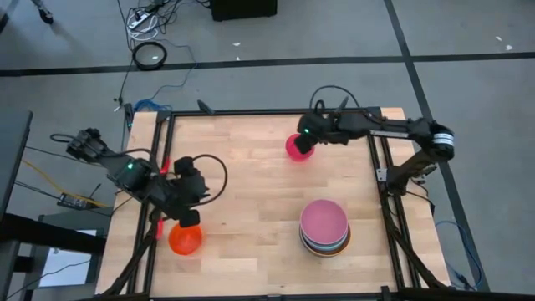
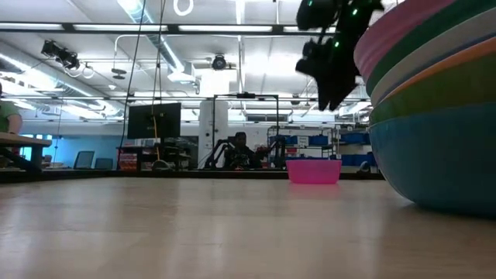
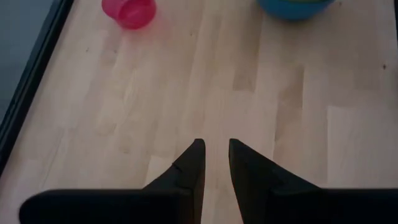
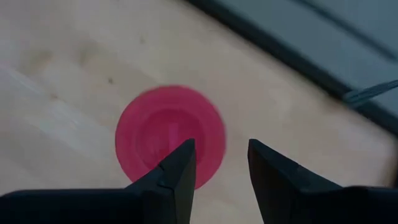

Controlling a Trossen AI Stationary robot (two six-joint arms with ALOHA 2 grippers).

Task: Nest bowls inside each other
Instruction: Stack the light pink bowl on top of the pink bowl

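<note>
Hovering above the magenta bowl (image 1: 296,147), my right gripper (image 1: 306,139) has its fingers (image 4: 177,171) parted by a moderate gap and holds nothing; its wrist view looks straight down into that bowl, which stands upright on the table (image 1: 251,184) near the far edge. I take the bowl stack (image 1: 324,228) as my landmark: pink on top, blue at the bottom, toward the near right of the table. The magenta bowl sits well beyond the stack. The orange bowl (image 1: 185,239) lies far to the stack's left, near the table's left edge, with my left gripper (image 1: 189,216) high over the table just beyond it. That gripper's fingers (image 3: 189,168) stand narrowly apart, empty, over bare wood.
</note>
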